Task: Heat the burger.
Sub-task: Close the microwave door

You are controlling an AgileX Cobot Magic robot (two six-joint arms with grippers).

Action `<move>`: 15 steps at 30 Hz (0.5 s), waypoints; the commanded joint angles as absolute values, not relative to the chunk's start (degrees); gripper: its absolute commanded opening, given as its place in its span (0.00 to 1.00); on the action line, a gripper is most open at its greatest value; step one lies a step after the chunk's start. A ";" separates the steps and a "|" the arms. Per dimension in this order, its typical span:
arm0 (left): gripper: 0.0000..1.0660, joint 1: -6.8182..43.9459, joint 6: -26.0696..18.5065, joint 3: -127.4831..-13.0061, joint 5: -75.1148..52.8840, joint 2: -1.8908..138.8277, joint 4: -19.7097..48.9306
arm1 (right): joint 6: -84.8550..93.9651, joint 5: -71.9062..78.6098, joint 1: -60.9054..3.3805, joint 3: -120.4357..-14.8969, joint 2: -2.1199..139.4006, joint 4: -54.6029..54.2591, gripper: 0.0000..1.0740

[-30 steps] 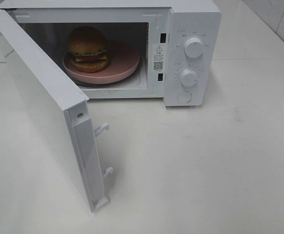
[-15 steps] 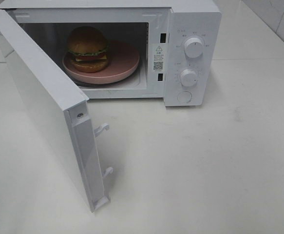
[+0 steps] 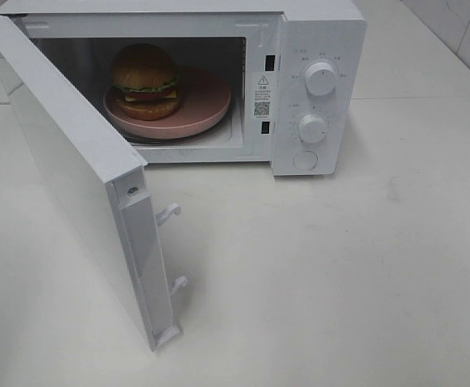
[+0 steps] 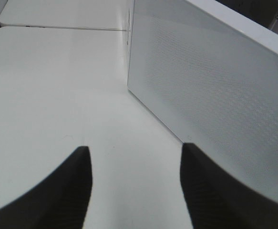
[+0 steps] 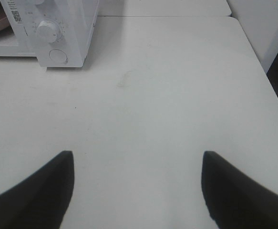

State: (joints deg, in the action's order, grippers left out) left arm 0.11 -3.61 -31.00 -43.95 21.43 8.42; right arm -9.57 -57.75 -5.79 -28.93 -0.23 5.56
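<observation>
Bright, even, diffuse light falls on the white table [image 3: 363,266]. Shadows are soft and faint, clearest just right of the microwave door [image 3: 73,161], lower left of the exterior high view. The cavity [image 3: 214,52] is dimmer. That view is sharp. The left gripper [image 4: 135,186] and right gripper [image 5: 138,191] are dark, unfocused shapes with blurred outlines.

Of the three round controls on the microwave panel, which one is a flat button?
The lowest control: it is flat and plain, while the upper knob and the lower knob above it stick out, with marks around them.
</observation>
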 commanded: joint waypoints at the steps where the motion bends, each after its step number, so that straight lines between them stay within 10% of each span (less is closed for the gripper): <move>1: 0.24 0.46 -3.78 -31.17 -38.67 27.39 8.88 | -9.91 -57.12 -5.56 -28.65 -1.78 5.73 0.68; 7: 0.01 0.46 -3.95 -31.17 -31.40 36.78 10.43 | -9.91 -57.12 -5.56 -28.65 -1.78 5.73 0.68; 15: 0.00 0.46 -10.71 -27.79 -12.55 46.07 16.67 | -9.91 -57.12 -5.56 -28.65 -1.78 5.73 0.68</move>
